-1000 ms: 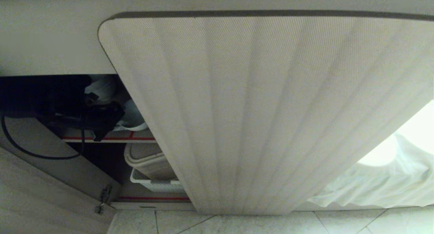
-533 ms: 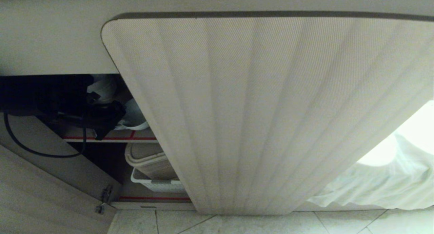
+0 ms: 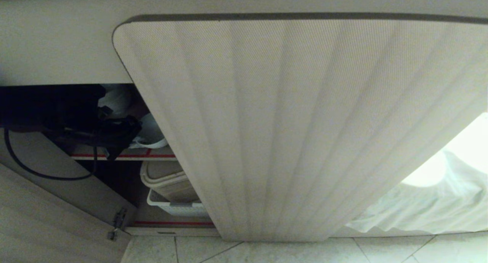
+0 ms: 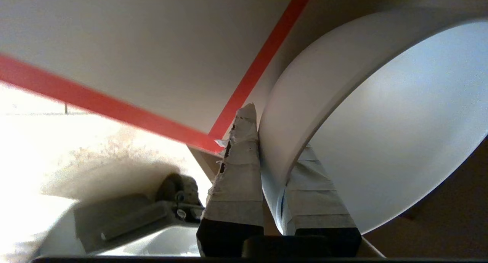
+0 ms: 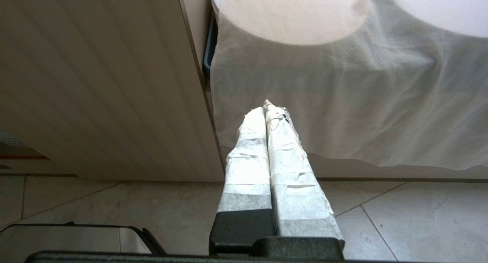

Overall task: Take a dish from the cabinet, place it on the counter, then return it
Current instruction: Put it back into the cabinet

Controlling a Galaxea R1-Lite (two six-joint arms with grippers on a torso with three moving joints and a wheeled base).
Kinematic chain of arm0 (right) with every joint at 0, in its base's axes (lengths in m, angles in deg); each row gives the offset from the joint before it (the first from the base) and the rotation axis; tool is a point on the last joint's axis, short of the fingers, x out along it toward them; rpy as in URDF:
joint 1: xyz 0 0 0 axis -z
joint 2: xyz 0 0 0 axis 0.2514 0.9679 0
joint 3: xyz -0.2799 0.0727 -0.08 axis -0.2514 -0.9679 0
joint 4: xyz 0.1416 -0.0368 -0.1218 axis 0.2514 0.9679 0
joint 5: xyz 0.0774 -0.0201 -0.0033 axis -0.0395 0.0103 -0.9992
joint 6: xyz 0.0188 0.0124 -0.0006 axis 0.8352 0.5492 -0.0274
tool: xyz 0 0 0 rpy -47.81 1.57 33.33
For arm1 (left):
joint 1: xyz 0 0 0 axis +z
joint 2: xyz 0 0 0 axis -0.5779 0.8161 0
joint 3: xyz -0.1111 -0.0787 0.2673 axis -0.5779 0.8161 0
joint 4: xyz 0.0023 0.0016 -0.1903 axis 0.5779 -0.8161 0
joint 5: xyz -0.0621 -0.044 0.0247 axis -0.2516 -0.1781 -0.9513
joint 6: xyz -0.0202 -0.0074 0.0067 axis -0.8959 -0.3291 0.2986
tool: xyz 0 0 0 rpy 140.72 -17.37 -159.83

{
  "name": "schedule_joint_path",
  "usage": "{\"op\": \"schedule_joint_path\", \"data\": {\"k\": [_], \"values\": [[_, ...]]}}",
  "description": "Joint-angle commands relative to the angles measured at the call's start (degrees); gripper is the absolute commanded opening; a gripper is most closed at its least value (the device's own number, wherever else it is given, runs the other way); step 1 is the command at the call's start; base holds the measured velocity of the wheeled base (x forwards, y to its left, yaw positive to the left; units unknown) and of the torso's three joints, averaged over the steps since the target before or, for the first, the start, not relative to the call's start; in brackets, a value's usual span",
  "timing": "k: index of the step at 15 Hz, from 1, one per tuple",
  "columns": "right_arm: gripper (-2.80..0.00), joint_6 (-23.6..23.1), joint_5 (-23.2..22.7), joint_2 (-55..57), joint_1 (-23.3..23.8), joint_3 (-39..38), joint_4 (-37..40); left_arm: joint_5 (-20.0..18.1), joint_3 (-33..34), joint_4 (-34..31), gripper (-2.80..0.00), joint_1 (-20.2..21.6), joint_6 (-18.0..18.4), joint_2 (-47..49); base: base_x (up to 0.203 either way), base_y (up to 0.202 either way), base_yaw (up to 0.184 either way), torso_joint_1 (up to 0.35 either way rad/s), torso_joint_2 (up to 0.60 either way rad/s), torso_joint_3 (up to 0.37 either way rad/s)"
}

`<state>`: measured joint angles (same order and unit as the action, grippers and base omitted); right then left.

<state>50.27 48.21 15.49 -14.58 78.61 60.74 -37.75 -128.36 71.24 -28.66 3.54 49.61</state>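
Observation:
The cabinet stands open, and its ribbed door (image 3: 289, 125) fills the middle of the head view. My black left arm reaches in from the left onto the upper shelf (image 3: 160, 155), which is edged in red tape. The left gripper (image 3: 127, 135) (image 4: 276, 141) is shut on the rim of the dish (image 3: 152, 133) (image 4: 381, 133), a plain white bowl. One taped finger (image 4: 240, 167) presses the outer wall and the other lies inside. The bowl is tilted just above the shelf. My right gripper (image 5: 267, 106) hangs shut and empty near the floor. The counter top is out of view.
A beige lidded bin (image 3: 167, 181) sits in a white basket (image 3: 175, 207) on the lower shelf. Another white vessel (image 3: 116, 97) stands behind the arm. The left door with its hinge (image 3: 118, 221) swings out at lower left. A white cloth (image 3: 427, 206) hangs at right.

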Motion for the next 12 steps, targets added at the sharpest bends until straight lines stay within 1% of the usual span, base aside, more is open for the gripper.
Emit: {"op": "schedule_joint_path", "data": {"k": [1, 6, 12], "values": [[-2.80, -0.02, 0.00, -0.02, -0.06, 0.00, 0.05, -0.15, 1.97, -0.06, -2.80, -0.39, -0.54, -1.45, 0.000, 0.000, 0.000, 0.000, 0.00, 0.000], [-2.80, -0.02, 0.00, -0.02, 0.02, 0.00, 0.07, -0.15, 5.40, 0.47, -2.80, -0.40, -0.78, -3.55, 0.000, 0.000, 0.000, 0.000, 0.00, 0.000], [-2.80, -0.02, 0.00, -0.02, -0.06, 0.00, 0.07, -0.23, 5.27, 0.65, -2.80, -0.40, -0.78, -3.55, 0.000, 0.000, 0.000, 0.000, 0.00, 0.000]]}}
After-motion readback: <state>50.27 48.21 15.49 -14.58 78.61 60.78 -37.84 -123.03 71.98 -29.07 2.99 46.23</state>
